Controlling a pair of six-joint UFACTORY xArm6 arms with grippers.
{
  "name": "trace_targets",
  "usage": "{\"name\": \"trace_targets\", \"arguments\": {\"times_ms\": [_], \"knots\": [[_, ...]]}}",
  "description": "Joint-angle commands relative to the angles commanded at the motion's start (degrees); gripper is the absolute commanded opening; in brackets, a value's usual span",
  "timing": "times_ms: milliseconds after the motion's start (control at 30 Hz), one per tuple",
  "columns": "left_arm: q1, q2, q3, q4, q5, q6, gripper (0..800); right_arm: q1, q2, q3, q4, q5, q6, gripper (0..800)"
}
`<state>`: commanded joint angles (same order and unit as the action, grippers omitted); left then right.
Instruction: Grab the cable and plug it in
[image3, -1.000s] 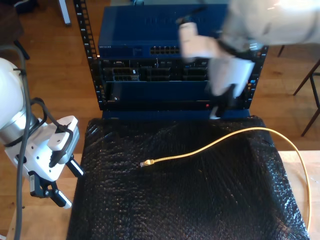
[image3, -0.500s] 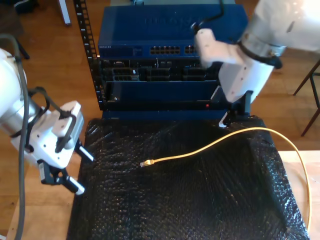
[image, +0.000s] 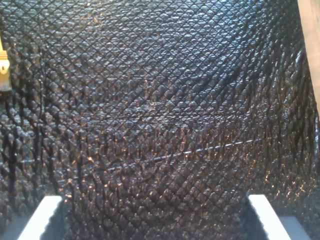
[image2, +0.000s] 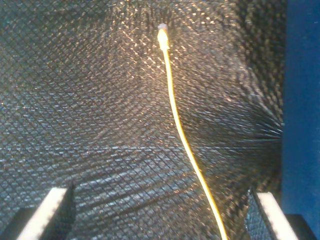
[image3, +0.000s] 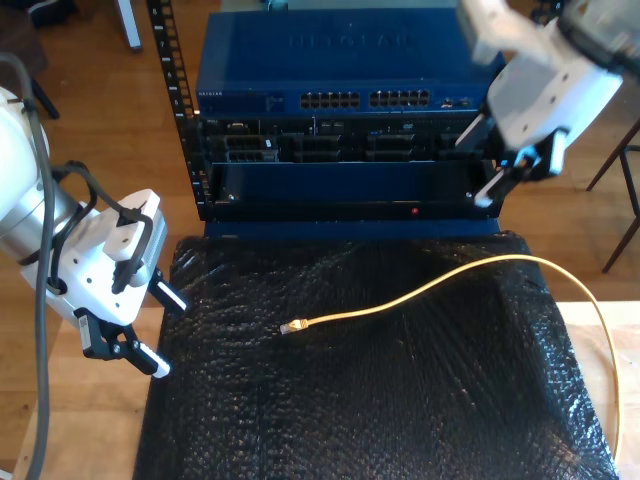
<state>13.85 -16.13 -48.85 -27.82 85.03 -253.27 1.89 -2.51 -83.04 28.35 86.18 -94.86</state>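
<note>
Lying loose on black bubble-textured mat: cable, plug end near mat's middle, cord arcing toward exterior view's right and off mat edge. My first gripper at exterior view's left, over mat's edge, jaws spread, nothing between them; its wrist view catches plug at frame edge. My second gripper farther back at exterior view's right, before blue rack unit, jaws apart, empty; its wrist view shows cable running lengthwise between its fingertips.
</note>
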Motion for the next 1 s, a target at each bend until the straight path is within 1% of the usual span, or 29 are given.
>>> {"name": "trace_targets", "arguments": {"times_ms": [133, 400, 567, 700, 833, 933, 1000], "knots": [[0.0, 0.0, 0.53, 0.09, -0.18, 0.0, 800, -0.26, 0.0, -3.52, -0.09, 2.02, 0.09, 799], [0.26, -0.09, 0.79, 0.09, -0.18, 0.09, 800, -0.18, 0.09, -8.97, -0.09, 2.73, 0.18, 799], [0.35, -0.09, 0.7, 0.09, -0.18, 0.18, 800, 0.09, 0.26, -11.34, -0.18, 2.64, 0.7, 799], [0.44, -0.09, 0.7, 0.09, -0.18, 0.18, 800, 0.44, 1.23, -13.27, -0.09, 2.55, 2.64, 799], [0.44, -0.09, 0.7, 0.09, -0.18, 0.18, 800, 1.67, 1.93, -13.8, -0.26, 2.2, 3.34, 799], [0.53, -0.09, 0.7, 0.09, -0.18, 0.18, 800, 4.4, 2.9, -13.8, -1.58, 2.02, 4.31, 799], [0.53, -0.09, 0.7, 0.09, -0.18, 0.18, 800, 6.15, 3.69, -13.8, -4.4, 1.85, 5.1, 799]]}}
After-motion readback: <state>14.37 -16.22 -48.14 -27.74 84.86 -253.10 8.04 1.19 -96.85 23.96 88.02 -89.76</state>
